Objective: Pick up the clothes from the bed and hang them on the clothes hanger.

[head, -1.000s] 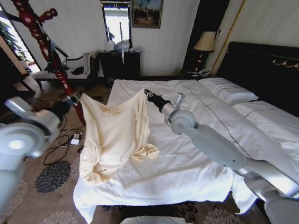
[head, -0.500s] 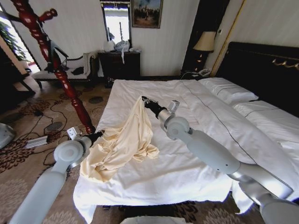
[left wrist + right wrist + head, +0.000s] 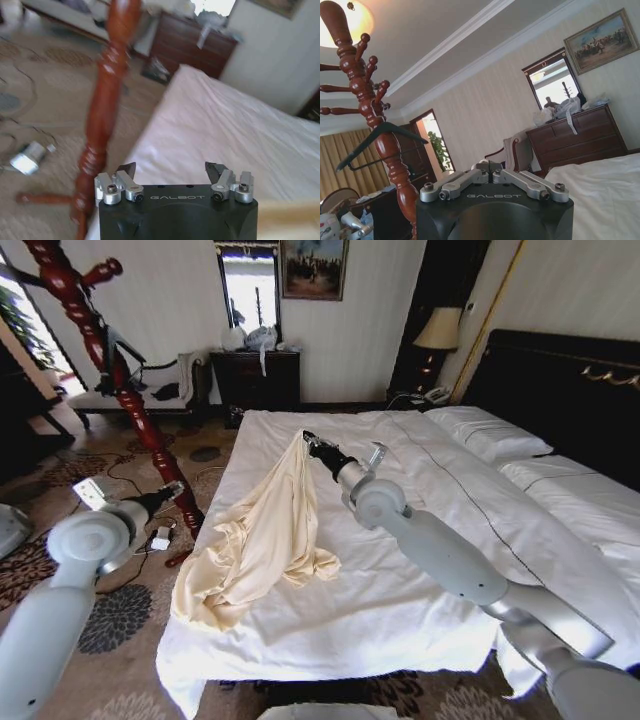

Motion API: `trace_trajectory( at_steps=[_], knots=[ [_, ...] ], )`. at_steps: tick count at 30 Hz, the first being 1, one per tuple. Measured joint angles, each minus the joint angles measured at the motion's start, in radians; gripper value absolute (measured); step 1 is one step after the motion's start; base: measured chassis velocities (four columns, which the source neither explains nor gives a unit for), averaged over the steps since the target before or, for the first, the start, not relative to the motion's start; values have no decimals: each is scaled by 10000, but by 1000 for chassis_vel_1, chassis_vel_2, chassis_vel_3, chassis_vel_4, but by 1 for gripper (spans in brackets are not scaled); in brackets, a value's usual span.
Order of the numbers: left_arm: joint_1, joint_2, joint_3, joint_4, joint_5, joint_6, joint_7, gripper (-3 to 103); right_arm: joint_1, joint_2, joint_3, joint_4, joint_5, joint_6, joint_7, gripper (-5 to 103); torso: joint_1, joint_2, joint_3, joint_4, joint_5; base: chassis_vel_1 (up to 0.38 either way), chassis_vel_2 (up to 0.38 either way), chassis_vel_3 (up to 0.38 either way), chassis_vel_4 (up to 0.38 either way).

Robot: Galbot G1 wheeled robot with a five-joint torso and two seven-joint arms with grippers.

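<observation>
Head view: right tool [image 3: 307, 439] pinches one edge of the clothes [image 3: 262, 540], lifted above the bed [image 3: 400, 610]; the remainder trails down toward the bed's left edge. Left tool [image 3: 171, 172] is spread and empty, beside the wooden stand [image 3: 140, 425]. Long axis runs diagonally from pinch to hem. Risk: silky fabric slipping from a single-point grip before reaching the clothes hanger [image 3: 380, 137].

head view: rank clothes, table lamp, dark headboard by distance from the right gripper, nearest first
1. The clothes: pinched in the right gripper, hanging onto the bed's left side.
2. The table lamp: beyond the bed's far corner, by the wall.
3. The dark headboard: far right. Close to the lamp; this order is tentative.
</observation>
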Motion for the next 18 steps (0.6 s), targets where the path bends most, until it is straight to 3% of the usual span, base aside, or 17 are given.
trace_trajectory(
  at_steps=[2,6,11,18],
  knots=[
    [583,-513,394,-1097,-495,119,-368,90,-15,-32,92,108,86,5,1,0,-4,1,-3,-7,7,0,0,0,0],
    [1106,-1075,1300,-1642,-223,224,-645,100,-4,-24,152,249,156,10,0,0,-4,1,-3,-5,6,0,0,0,0],
    [880,-1531,1959,-795,742,216,-695,100,20,49,176,369,201,15,1,0,-3,1,-2,-4,3,0,0,0,0],
    [170,-1787,2027,23,779,139,-606,100,-27,37,181,462,205,25,-6,0,0,1,-1,-6,3,0,0,0,0]
  ],
)
